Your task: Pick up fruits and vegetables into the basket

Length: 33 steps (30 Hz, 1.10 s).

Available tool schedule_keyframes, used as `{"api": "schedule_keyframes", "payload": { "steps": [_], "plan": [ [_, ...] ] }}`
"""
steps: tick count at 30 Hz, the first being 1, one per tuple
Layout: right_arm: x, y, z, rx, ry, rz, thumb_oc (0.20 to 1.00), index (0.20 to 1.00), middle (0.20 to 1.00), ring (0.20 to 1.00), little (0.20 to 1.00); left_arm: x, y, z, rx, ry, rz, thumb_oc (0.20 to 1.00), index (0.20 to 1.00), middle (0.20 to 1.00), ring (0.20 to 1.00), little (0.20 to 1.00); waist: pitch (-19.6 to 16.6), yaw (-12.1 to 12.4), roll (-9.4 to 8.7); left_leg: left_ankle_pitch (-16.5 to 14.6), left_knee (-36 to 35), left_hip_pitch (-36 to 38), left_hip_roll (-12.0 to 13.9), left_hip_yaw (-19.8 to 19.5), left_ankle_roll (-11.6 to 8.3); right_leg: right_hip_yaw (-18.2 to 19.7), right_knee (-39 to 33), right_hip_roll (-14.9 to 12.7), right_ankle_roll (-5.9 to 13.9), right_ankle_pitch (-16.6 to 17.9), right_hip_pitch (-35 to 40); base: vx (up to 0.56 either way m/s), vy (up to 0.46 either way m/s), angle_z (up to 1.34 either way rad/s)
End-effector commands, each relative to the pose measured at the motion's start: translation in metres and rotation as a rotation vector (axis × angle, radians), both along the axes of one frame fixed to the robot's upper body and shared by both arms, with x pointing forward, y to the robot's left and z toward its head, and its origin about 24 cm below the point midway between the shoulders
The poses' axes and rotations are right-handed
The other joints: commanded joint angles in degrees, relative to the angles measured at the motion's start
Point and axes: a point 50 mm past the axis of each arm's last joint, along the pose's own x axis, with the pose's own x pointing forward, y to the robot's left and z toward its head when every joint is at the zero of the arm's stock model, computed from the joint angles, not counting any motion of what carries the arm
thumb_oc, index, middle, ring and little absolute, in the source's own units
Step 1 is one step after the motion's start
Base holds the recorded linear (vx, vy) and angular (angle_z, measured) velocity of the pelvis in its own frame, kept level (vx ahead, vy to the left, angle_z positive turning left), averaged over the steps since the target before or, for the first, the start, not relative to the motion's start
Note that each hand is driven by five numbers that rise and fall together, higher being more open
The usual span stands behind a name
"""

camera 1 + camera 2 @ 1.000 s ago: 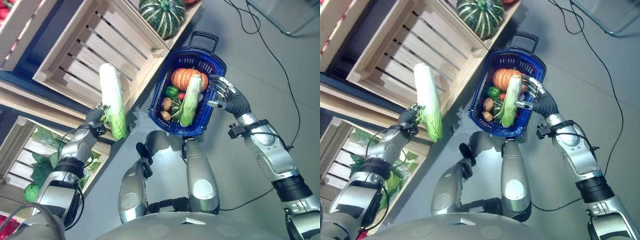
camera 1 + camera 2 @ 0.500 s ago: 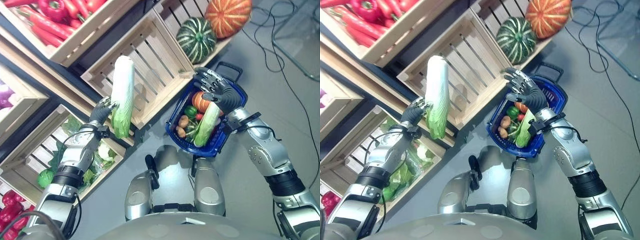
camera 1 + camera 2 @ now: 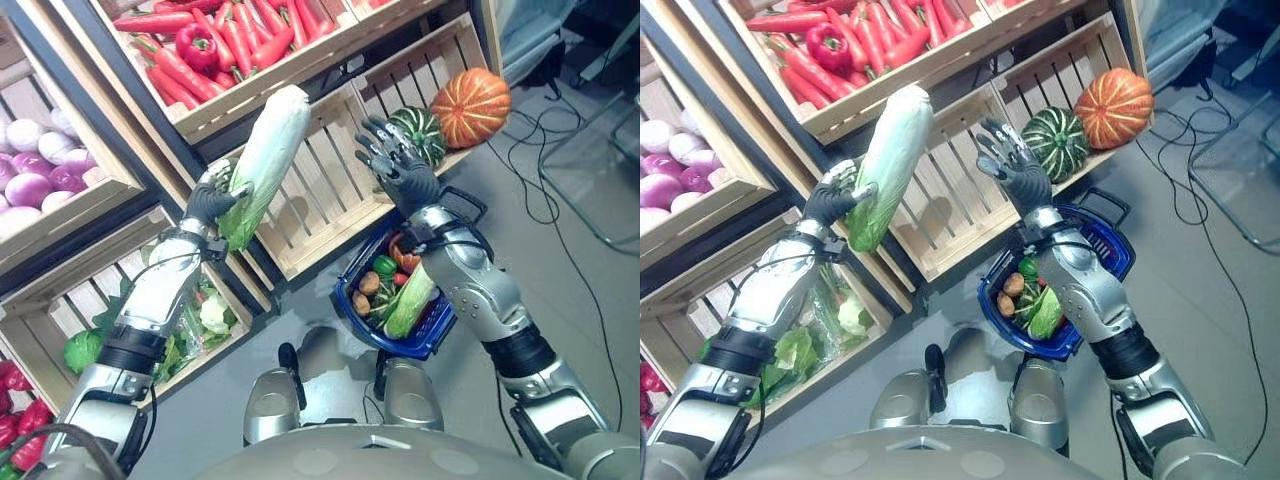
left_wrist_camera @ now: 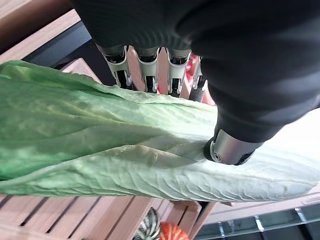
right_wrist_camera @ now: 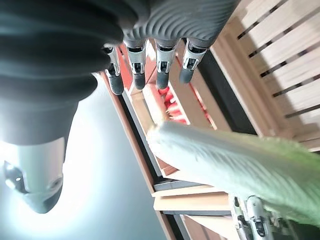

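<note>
Left hand is gripping a napa cabbage raised in front of the crates, right hand is spreading open beside it.

Nearest, a blue basket is sitting on the floor under the right forearm, holding a second cabbage, a small orange pumpkin, a green pepper and potatoes. Above it, the left hand's fingers are curling round the leafy green end of the napa cabbage, its pale end tilting up towards the right hand, whose fingers are standing straight and apart, holding nothing, near the cabbage without touching it. Behind them an empty slatted crate is lying, with a green striped squash and an orange pumpkin beside it, and red peppers filling the crate beyond.
</note>
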Motion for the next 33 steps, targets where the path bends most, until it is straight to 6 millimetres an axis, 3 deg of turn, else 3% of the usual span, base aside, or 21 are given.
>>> {"api": "schedule_keyframes", "payload": {
  "steps": [1, 12, 24, 33],
  "plan": [
    [0.000, 0.016, 0.028, 0.164, -0.059, -0.005, 1.000, 1.000, 1.000, 1.000, 1.000, 0.006, -0.027, 0.044, 0.054, -0.206, -0.067, 0.200, 0.200, 0.200, 0.200, 0.200, -3.02, 0.38, -3.12, -9.49, 5.80, 1.26, -2.07, 2.26, 2.81, 1.22, -9.01, -3.10, 5.05, 2.56, 7.12, 0.06, -0.039, 0.20],
    [0.008, 0.031, 0.019, 0.208, 0.077, -0.119, 1.000, 1.000, 1.000, 1.000, 1.000, 0.006, -0.059, 0.054, 0.053, -0.267, -0.075, 0.200, 0.200, 0.200, 0.200, 0.200, -3.55, 0.81, -3.60, -10.21, 5.46, 2.83, -2.11, 2.16, 3.13, 1.22, -9.39, -3.15, 5.42, 2.50, 8.53, 0.02, -0.011, 0.03],
    [0.007, 0.055, 0.006, 0.222, 0.234, -0.013, 1.000, 1.000, 1.000, 1.000, 1.000, 0.006, -0.071, 0.068, 0.216, -0.368, -0.061, 0.200, 0.200, 0.200, 0.200, 0.200, -4.00, 1.07, -3.78, -10.40, 5.03, 3.80, -2.20, 2.04, 3.15, 1.14, -9.47, -3.22, 5.69, 2.48, 9.14, 0.00, 0.000, 0.00],
    [0.003, 0.066, 0.001, 0.264, 0.283, 0.089, 1.000, 1.000, 1.000, 1.000, 1.000, 0.004, -0.080, 0.064, 0.317, -0.359, -0.091, 0.200, 0.200, 0.200, 0.200, 0.200, -4.11, 1.48, -4.09, -10.35, 4.41, 4.44, -2.21, 1.68, 3.12, 0.87, -9.68, -3.12, 6.02, 2.68, 9.52, 0.00, -0.001, 0.01]
  ]
}}
